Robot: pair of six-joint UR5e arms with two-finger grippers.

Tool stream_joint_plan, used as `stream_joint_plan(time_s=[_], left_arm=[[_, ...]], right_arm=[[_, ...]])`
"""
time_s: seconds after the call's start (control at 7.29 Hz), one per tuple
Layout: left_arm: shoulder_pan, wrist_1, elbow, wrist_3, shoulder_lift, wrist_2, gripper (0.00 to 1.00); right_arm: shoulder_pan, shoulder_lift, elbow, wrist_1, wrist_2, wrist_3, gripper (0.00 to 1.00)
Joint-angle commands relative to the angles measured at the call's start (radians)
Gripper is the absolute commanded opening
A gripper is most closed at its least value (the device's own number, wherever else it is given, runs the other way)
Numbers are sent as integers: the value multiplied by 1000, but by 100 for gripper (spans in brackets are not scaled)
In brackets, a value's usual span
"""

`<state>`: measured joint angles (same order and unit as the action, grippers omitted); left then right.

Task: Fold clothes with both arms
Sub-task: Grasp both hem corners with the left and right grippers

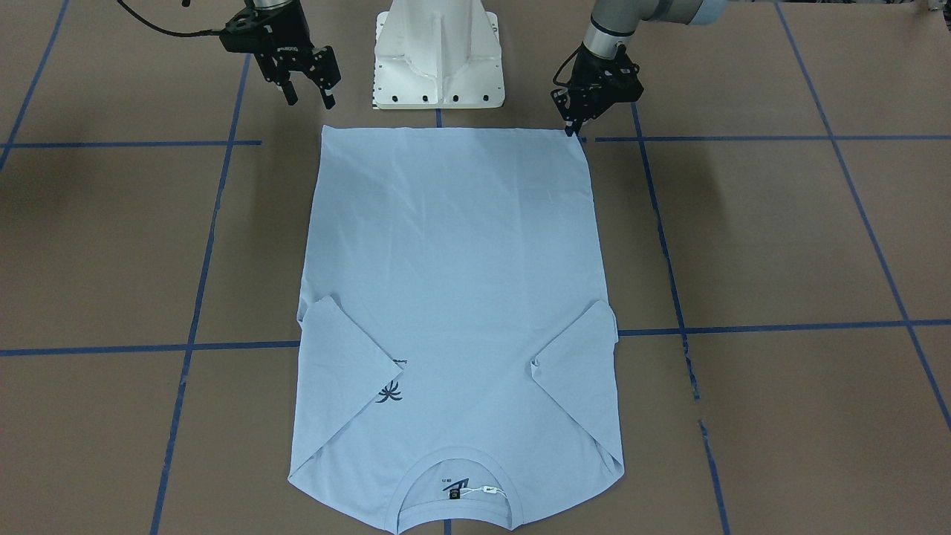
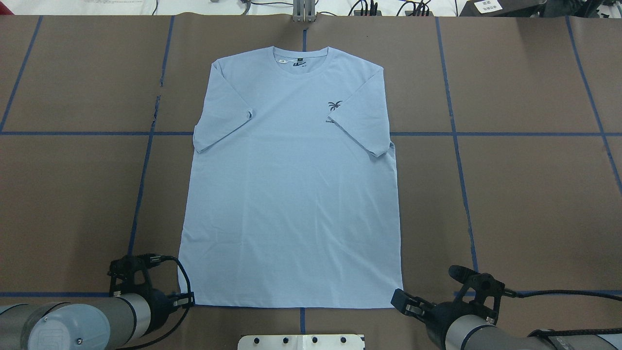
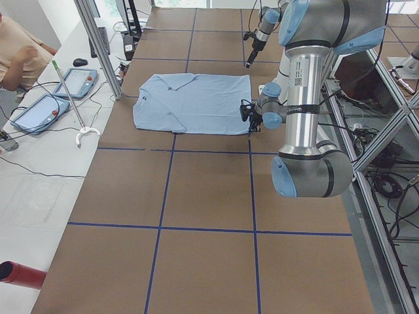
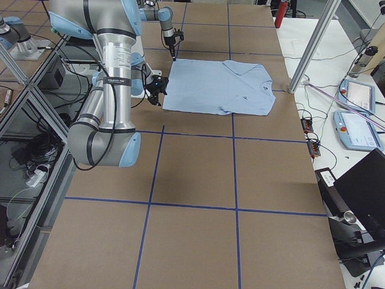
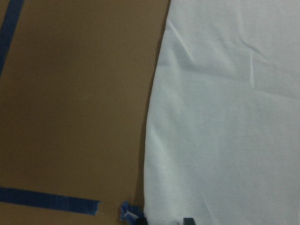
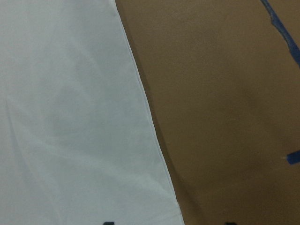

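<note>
The clothes are one light blue T-shirt [image 2: 291, 194] lying flat and face up on the brown table, with both sleeves folded inward. Its collar [image 1: 455, 475] points away from me, and a small palm print [image 2: 334, 105] shows on the chest. My left gripper [image 1: 573, 128] is down at the hem's left corner. In the left wrist view its fingertips [image 5: 187, 220] stand a little apart with that corner between them. My right gripper [image 1: 308, 96] hangs open above the table, just off the hem's right corner [image 2: 399, 304]. Its wrist view shows the shirt's side edge [image 6: 145, 117].
The white pedestal base [image 1: 438, 59] stands between the arms, just behind the hem. Blue tape lines [image 2: 452, 133] cross the brown table. At the far end a side table holds tablets [image 3: 75, 82] and cables, and a person [image 3: 19, 46] sits there.
</note>
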<state>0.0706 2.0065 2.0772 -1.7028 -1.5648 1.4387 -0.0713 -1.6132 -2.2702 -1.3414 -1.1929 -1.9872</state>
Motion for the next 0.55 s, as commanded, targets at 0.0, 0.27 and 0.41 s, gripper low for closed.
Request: stream_joint_plan(time_s=[0.0,0.27,0.41], left_arm=[[0,0,6,0,-4,0,0],[0,0,11,0,-11,0,0],[0,0,12,0,-12,0,0]], right_arm=[[-36,41,17,-37,36,-48,86],[-56,169,62,-229,39,-131,80],[-56,173,89,-237,38,-131,78]])
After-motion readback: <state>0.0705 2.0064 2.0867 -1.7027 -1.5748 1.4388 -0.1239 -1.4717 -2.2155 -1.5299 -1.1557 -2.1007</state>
